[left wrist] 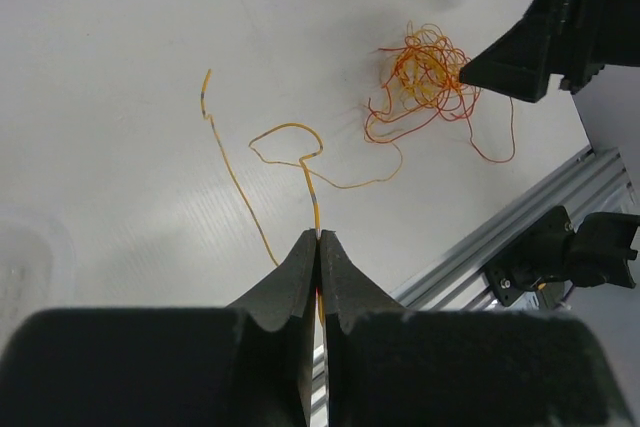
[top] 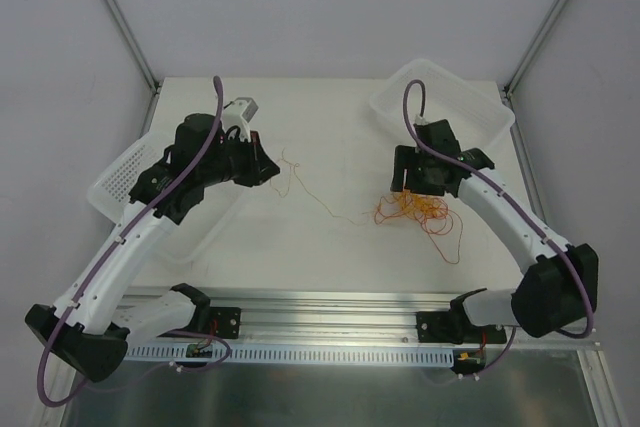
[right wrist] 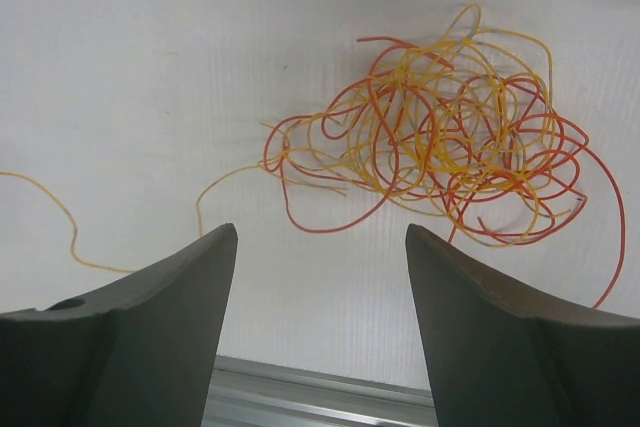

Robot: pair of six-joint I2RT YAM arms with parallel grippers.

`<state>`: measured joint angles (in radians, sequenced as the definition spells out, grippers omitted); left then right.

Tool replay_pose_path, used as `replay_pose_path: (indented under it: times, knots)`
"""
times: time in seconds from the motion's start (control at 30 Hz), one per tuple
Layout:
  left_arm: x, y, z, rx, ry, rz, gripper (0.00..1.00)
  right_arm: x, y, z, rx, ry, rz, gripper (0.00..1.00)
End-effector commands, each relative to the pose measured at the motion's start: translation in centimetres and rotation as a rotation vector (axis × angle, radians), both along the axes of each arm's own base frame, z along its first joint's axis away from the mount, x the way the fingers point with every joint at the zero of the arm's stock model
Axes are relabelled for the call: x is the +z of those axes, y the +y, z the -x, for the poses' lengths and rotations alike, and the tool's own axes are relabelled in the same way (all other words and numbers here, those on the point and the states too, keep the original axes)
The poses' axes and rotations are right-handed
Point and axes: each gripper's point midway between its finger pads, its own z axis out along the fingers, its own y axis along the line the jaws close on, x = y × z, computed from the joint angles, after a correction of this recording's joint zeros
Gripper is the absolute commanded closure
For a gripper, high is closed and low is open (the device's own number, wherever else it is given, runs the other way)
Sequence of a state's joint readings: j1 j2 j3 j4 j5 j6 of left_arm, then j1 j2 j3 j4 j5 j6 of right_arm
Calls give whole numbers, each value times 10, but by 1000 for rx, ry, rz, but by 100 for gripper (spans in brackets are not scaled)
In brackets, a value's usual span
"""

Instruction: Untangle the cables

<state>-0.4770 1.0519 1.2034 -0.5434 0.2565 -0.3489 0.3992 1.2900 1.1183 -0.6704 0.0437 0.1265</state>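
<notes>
Left wrist: left gripper pinches one yellow cable; right gripper wide, empty, above one tangle.

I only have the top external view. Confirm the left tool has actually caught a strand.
Observer: Left wrist view: the left tool is shut on a yellow-orange strand, pinched right at the fingertips.
Operator: Now report the right tool.
Observer: Right wrist view: the right tool is open with nothing between its fingers. The tangle lies on the table just beyond them.
Operator: Give me the tangle's makeup.
Observer: Yellow-orange and red-orange loops threaded through each other. One red-orange strand sweeps out along its right side.
</notes>
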Motion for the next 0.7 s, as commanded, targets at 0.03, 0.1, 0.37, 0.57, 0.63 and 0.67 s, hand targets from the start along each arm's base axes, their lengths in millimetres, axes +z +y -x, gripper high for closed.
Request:
replay_pose_path:
  times: [0.03,0.1,0.37,0.57,0.63,0.67]
  knots:
    - [-16,-1,4,-3,13,10,100,-32,1,-16,20,45,75,28]
    - [-26,1,6,1,35,3,100,-50,2,-21,26,71,96,28]
    - [-63,15,19,55,94,-27,100,-103,-1,-30,44,165,167,30]
    - [-105,18,36,59,209,-40,100,-119,-13,-32,-3,210,185,73]
    - [-120,20,43,52,244,-54,100,-115,-14,-33,-15,204,191,95]
    - [-125,18,48,34,264,-50,100,-110,-15,-32,-18,202,192,99]
